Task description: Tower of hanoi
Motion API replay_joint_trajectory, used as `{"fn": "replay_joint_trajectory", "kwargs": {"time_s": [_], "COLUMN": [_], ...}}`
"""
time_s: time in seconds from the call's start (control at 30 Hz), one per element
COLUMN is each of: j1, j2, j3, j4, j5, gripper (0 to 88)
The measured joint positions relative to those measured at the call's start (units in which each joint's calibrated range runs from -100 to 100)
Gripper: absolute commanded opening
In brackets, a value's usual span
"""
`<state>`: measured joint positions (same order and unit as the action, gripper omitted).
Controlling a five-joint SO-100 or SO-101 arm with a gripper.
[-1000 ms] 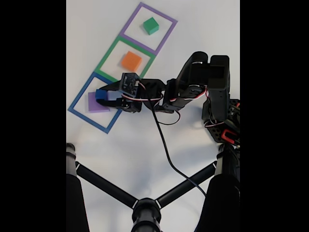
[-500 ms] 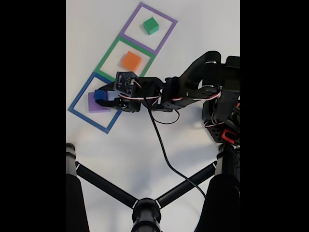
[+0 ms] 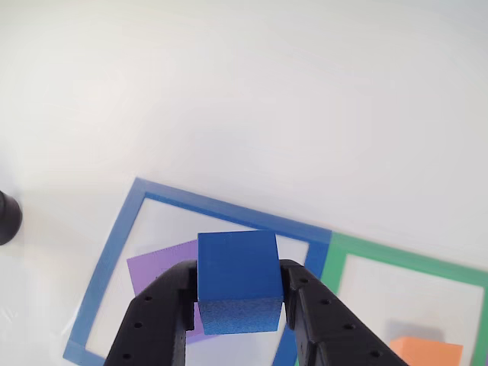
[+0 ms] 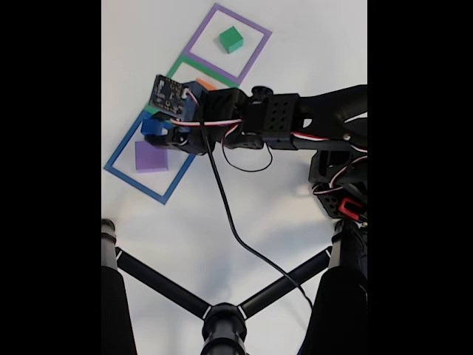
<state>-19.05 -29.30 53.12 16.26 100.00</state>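
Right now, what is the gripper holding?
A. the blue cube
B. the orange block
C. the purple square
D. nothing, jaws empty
A. In the other view the gripper has a finger on each side of the blue cube, which sits above the purple square lying flat inside the blue frame; the orange block is apart, in the green frame.

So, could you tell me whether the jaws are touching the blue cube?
Touching. The other view shows the gripper with both jaws pressed against opposite sides of the blue cube, no gap.

Likely lab or hobby bench: white table (image 4: 295,44), taped squares (image 4: 227,43), tripod legs (image 4: 159,285).
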Motion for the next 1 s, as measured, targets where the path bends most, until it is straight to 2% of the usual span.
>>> {"fn": "replay_joint_trajectory", "kwargs": {"time_s": [0.2,0.4,0.5,0.77,1.0], "j1": [3.11,6.51,8.45,13.9,17.49], "j2": [-4.53,-4.62,-4.79,-4.11,-4.28], "j3": [-15.23,-40.09,-50.84,-69.42,-73.2], "j4": [25.33,53.66,64.03,80.49,82.23], "j5": [0.0,0.0,-0.78,-2.15,-4.89], "gripper": [1.1,1.1,1.1,1.1,1.1]}}
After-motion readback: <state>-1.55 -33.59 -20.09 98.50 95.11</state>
